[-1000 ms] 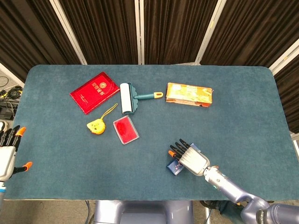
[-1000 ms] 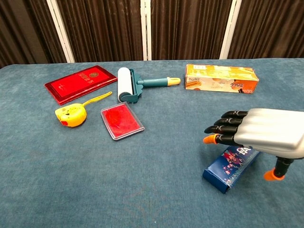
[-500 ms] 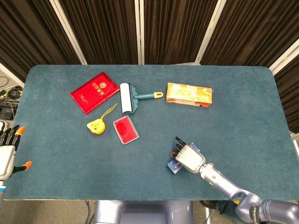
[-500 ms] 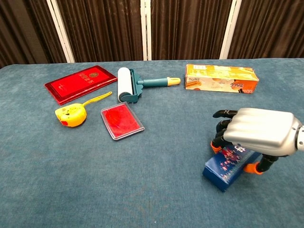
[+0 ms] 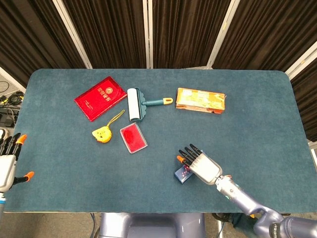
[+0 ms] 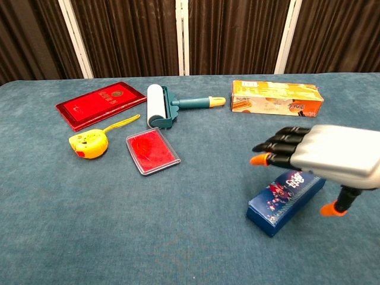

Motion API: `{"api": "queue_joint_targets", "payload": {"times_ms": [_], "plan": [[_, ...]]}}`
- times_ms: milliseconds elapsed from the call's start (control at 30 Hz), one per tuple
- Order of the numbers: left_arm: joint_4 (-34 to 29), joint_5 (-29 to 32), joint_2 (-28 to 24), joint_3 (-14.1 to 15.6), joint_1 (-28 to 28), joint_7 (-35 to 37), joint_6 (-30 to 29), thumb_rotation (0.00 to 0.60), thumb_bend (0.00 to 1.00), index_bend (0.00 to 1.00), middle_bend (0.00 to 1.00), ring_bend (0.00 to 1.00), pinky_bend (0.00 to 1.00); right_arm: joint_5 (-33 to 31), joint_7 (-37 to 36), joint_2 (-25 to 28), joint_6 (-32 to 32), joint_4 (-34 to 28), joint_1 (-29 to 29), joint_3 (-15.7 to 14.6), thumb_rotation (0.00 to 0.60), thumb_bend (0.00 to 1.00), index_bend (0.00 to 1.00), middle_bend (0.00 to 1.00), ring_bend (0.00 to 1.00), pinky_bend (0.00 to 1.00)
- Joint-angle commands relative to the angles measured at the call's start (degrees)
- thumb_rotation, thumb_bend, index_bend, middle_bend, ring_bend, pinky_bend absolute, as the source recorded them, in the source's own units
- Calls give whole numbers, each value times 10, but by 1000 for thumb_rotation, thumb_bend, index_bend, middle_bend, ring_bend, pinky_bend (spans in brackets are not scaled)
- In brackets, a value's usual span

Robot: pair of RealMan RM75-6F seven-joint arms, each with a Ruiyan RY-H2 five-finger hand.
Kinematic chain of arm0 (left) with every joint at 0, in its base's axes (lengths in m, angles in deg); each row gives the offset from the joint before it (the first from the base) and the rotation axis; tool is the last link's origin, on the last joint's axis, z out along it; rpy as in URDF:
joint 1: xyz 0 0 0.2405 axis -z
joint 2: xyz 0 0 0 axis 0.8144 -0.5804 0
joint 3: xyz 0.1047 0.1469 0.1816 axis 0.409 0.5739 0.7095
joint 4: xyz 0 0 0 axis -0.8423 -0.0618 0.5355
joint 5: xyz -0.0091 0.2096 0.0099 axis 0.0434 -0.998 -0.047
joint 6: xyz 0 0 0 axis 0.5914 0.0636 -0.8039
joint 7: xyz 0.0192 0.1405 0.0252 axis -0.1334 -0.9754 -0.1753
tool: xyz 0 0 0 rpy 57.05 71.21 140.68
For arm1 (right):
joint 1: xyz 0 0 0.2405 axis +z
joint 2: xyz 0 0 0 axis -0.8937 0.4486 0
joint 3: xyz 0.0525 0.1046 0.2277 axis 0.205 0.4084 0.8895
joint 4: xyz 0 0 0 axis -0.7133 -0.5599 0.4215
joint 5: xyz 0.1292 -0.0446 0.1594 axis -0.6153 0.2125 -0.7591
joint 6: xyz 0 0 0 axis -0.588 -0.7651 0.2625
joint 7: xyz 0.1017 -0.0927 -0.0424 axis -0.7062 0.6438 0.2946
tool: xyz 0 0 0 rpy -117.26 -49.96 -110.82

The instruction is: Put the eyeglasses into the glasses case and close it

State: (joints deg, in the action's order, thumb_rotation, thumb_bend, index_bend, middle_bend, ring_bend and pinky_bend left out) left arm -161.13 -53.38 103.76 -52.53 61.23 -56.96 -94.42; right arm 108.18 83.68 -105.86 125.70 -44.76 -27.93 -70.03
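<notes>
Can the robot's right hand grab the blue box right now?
Probably yes. The right hand hovers right above the blue box, fingers spread, and nothing lies between them.

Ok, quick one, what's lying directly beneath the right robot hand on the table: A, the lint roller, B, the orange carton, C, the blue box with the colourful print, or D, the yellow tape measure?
C: the right robot hand hovers with fingers spread over the blue box, while the other three items lie farther back on the table.
</notes>
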Motion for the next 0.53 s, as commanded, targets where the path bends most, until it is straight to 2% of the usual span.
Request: {"api": "queue_joint_targets", "payload": {"times_ms": [33,167,267,333,533], "plan": [[-5,-13,-6,3,-6,8,-10,600,0,0,0,0,0,1,8,51,67,-58,-34,6,600,0,0,0,0,0],[-10,-35,-13,7,-14,18,-28,600,0,0,0,0,0,15,-42,91,155,-92,-76,10,600,0,0,0,0,0],[-10,-49,-15,9,-21,19,-45,600,0,0,0,0,0,21,-80,105,211,-96,-104,17,600,0,0,0,0,0],[-11,-65,-16,12,-28,16,-59,600,0,0,0,0,0,20,-116,111,259,-91,-127,27,600,0,0,0,0,0],[-21,-104,-26,22,-45,37,-89,600,0,0,0,0,0,6,-216,118,343,-58,-176,44,600,0,0,0,0,0]]}}
